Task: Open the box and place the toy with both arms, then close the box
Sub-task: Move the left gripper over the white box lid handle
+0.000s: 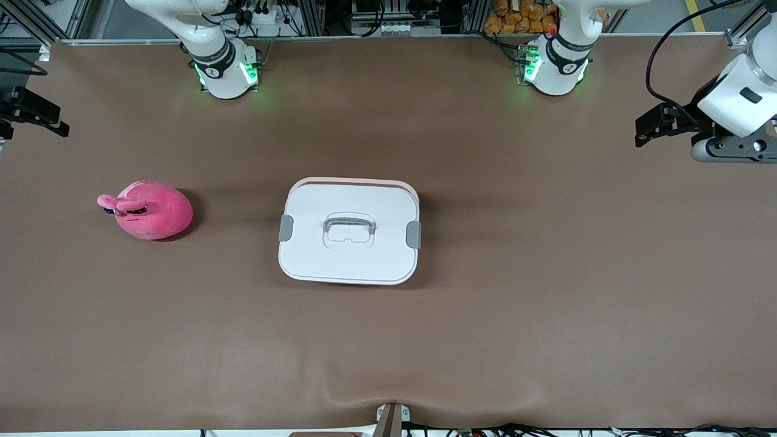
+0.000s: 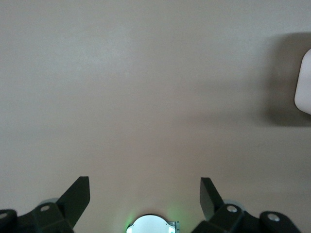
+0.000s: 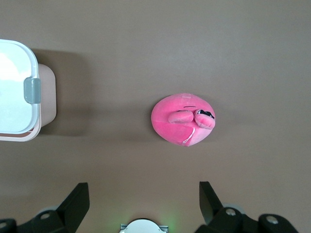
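The box (image 1: pixel 349 267) stands shut at the table's middle, its white lid on, with a clear-grey handle (image 1: pixel 349 229) and grey clips (image 1: pixel 286 228) on both sides. The pink plush toy (image 1: pixel 149 210) lies on the table toward the right arm's end, apart from the box. My right gripper (image 1: pixel 54 124) hangs open and empty above the table at that end; its wrist view shows the toy (image 3: pixel 184 119) and the box's clip side (image 3: pixel 14 92). My left gripper (image 1: pixel 640 132) hangs open and empty above the left arm's end; its wrist view (image 2: pixel 145 194) shows a box corner (image 2: pixel 303 82).
The brown table cover (image 1: pixel 546 303) lies bare around the box and toy. The two arm bases (image 1: pixel 227 73) (image 1: pixel 555 70) glow green at the table's edge farthest from the front camera. A small bracket (image 1: pixel 391 419) sits at the nearest edge.
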Robot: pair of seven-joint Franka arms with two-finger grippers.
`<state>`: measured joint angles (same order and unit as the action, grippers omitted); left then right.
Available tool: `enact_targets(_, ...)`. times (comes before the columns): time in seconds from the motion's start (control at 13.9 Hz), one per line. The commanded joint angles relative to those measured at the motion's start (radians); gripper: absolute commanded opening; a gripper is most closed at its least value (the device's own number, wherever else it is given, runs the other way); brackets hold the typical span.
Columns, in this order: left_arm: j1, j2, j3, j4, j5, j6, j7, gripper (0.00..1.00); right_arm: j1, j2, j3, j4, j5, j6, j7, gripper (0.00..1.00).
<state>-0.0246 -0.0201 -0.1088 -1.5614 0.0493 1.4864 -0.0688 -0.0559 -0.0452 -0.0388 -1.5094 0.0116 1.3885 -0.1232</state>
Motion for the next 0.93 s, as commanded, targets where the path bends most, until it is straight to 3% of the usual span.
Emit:
enact_targets(0.0, 0.002, -0.004, -0.012, -0.003, 0.015, -0.009, -0.005, 1.0, -0.001, -0.021, 0.0, -0.015, -0.018, -0.003, -0.009, 1.0)
enact_targets(0.57, -0.006, 0.011, -0.037, -0.006, 0.004, -0.008, -0.017, 1.0, -0.001, -0.019, -0.001, -0.017, -0.015, -0.009, -0.009, 1.0)
enact_targets(0.86, -0.009, 0.037, -0.101, 0.006, 0.003, -0.008, -0.165, 1.0, -0.002, -0.019, -0.001, -0.017, -0.01, -0.009, -0.009, 1.0)
